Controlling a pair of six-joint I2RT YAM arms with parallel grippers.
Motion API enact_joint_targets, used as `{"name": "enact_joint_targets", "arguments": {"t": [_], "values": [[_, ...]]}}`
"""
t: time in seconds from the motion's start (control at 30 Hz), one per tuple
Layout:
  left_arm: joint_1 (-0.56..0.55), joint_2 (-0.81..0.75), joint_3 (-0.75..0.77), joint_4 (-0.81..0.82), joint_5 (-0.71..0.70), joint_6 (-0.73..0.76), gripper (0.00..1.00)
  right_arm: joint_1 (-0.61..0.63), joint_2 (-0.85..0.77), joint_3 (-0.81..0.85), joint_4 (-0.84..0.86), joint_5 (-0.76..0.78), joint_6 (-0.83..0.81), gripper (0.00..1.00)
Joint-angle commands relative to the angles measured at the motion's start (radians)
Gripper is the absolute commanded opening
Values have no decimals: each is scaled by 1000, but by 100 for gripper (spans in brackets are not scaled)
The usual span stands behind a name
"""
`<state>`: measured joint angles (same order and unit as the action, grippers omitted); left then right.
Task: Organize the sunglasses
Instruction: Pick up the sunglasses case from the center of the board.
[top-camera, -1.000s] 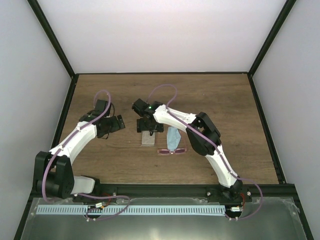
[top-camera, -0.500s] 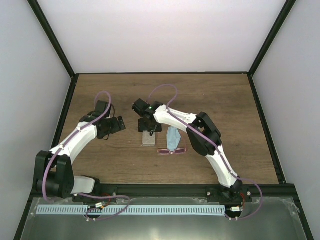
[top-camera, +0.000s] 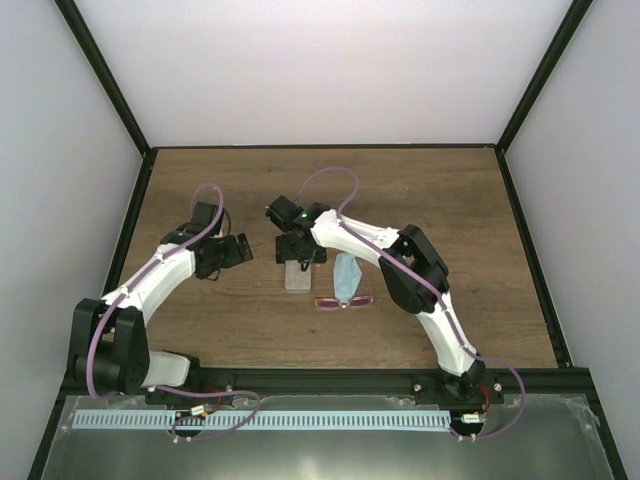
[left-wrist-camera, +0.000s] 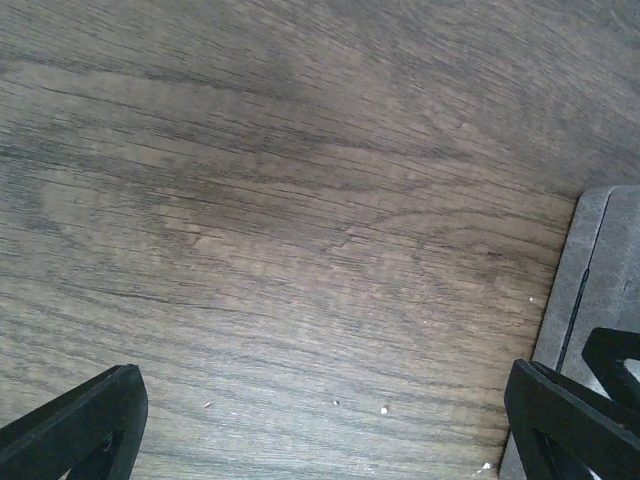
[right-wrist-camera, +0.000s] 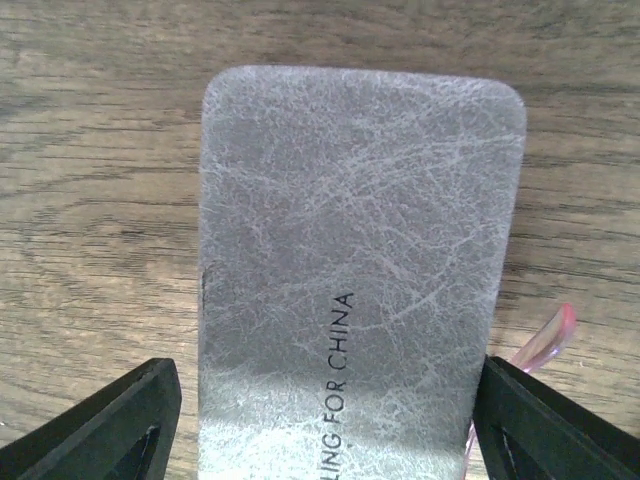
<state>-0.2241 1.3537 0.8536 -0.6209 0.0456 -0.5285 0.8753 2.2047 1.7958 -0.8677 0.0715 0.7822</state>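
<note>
Right arm (top-camera: 400, 265) has its elbow a touch further toward 3 o'clock than a second ago; case (top-camera: 296, 277), cloth (top-camera: 347, 273) and sunglasses (top-camera: 345, 301) lie where they did, and the left arm (top-camera: 160, 275) has hardly shifted.

Right jaws hang over the far end of the grey case, which lies closed and flat on the surface (top-camera: 450, 200). In the wrist view the two black fingers (right-wrist-camera: 120, 425) stand wide, one at each long side of the case (right-wrist-camera: 360, 260), with a sliver of wood showing at the left finger; I cannot tell whether the other finger touches.

Sunglasses rest on the surface at 4 o'clock from the case, apart from it, outside both sets of jaws. One pink temple tip (right-wrist-camera: 550, 338) shows beside the case's right edge in the right wrist view. Blue cloth lies at 3 o'clock from the case, its near end meeting the frame.

Left jaws sit at 10 o'clock from the case, spread wide over bare wood, holding nothing, with the case's edge (left-wrist-camera: 600, 260) just inside the right finger (left-wrist-camera: 570, 425).
</note>
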Motion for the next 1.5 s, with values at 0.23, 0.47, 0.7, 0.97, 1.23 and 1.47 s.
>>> {"name": "enact_joint_targets", "arguments": {"t": [0.23,0.47,0.7,0.97,1.23,1.47], "values": [[5,11,-15,20,14,5,100,1,-30,-6,7,-2,3,80],[5,16,-13,15,9,18,100,1,-10,-2,8,-13,6,77],[5,23,-8,11,10,31,100,0,1,4,8,-15,6,71],[5,25,-11,12,7,43,100,1,25,26,-7,-21,0,86],[5,31,-13,13,5,51,100,1,47,38,-23,-17,-9,79],[5,39,-12,17,8,56,100,1,44,50,-27,-10,-1,71]]}}
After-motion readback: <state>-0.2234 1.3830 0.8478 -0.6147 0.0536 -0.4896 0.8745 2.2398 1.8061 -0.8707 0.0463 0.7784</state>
